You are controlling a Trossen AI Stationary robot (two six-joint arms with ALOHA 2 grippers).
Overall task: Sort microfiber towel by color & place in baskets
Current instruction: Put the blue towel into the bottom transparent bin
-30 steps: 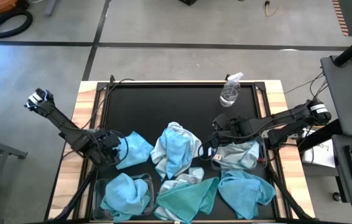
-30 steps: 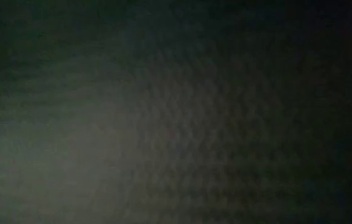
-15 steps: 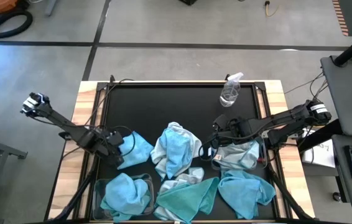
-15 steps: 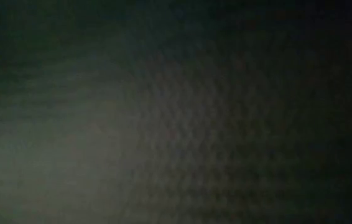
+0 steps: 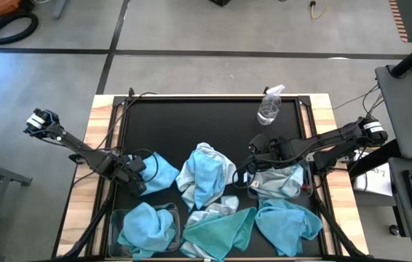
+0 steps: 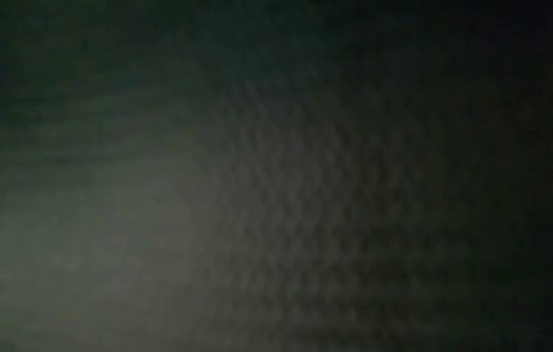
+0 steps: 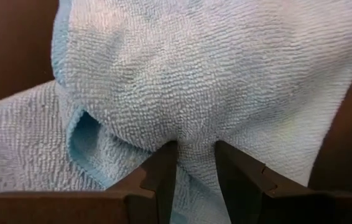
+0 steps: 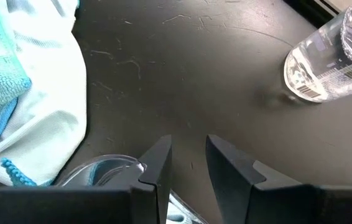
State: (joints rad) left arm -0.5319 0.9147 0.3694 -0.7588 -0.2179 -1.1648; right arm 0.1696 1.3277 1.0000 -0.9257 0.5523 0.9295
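Left gripper (image 7: 194, 163) fingers parted over a looped-pile sky-blue towel (image 7: 213, 74) fold; right gripper (image 8: 187, 158) fingers parted, empty, above the matte black tabletop (image 8: 182, 68).

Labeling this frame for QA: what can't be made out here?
- Low view: dark all over, nothing readable.
- High view: left basket mostly hidden under a blue towel; bottom edge cuts it.
- High view: right gripper too small to read its fingers.
- Right wrist view: spray bottle cut by edge.

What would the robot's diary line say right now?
left claw: open at blue towel | right claw: empty, above mat by bin | spray bottle: untouched
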